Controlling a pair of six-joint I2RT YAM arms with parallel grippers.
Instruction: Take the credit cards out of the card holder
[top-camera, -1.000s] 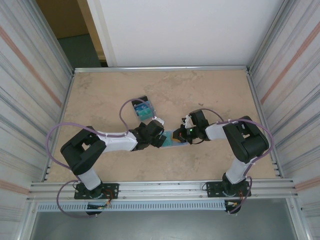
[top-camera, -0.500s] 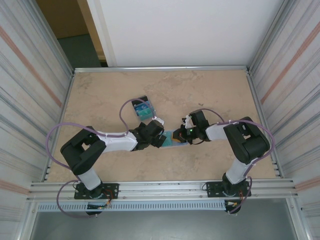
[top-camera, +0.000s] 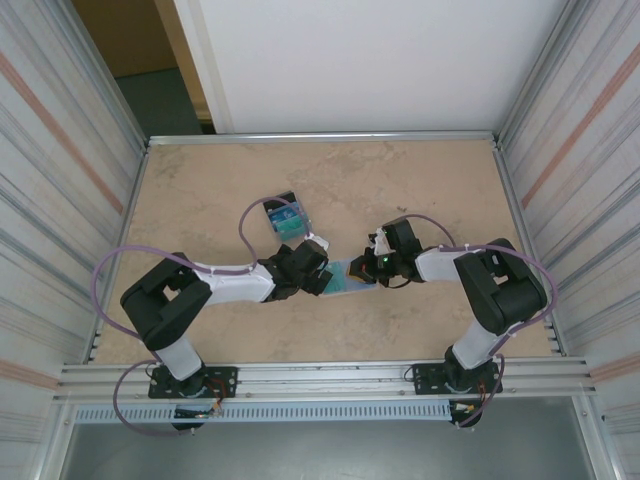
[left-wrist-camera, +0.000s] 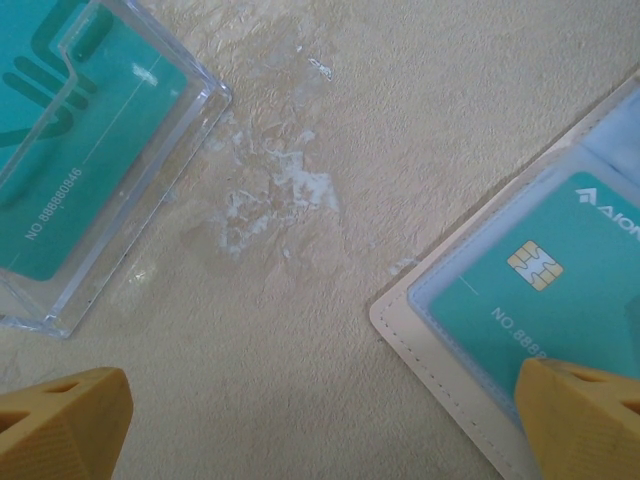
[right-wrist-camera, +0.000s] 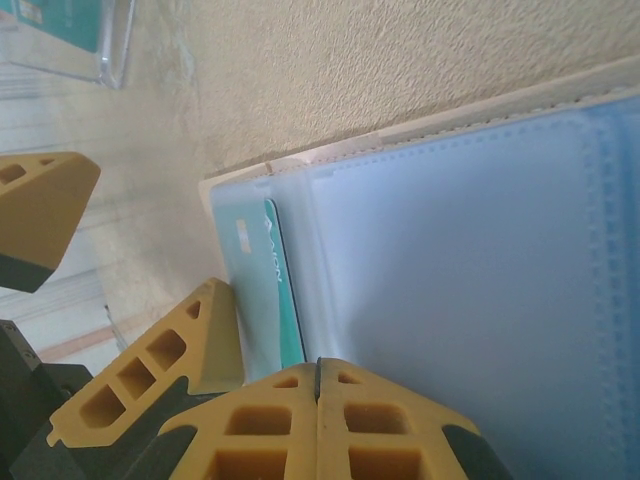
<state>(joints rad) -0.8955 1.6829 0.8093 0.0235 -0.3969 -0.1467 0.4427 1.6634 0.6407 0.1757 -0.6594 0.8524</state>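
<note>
- Arms: two – left arm (top-camera: 235, 283) and right arm (top-camera: 440, 262).
- Grippers: two – left gripper (left-wrist-camera: 320, 415) and right gripper (right-wrist-camera: 318, 375), each with two yellow fingers (left-wrist-camera: 60, 425).
- Card holder (left-wrist-camera: 400, 322): one.
- Clear case (left-wrist-camera: 140, 215): one.
- Credit cards (left-wrist-camera: 540, 290): two teal ones in plain sight, one in the holder's sleeve and one in the clear case. From above, the case may hold more beneath, but they are too small to count.

Bright, even overhead light; only soft shadows on the table (top-camera: 420, 170). Right wrist view washes out pale left of the holder (right-wrist-camera: 450, 250).
</note>
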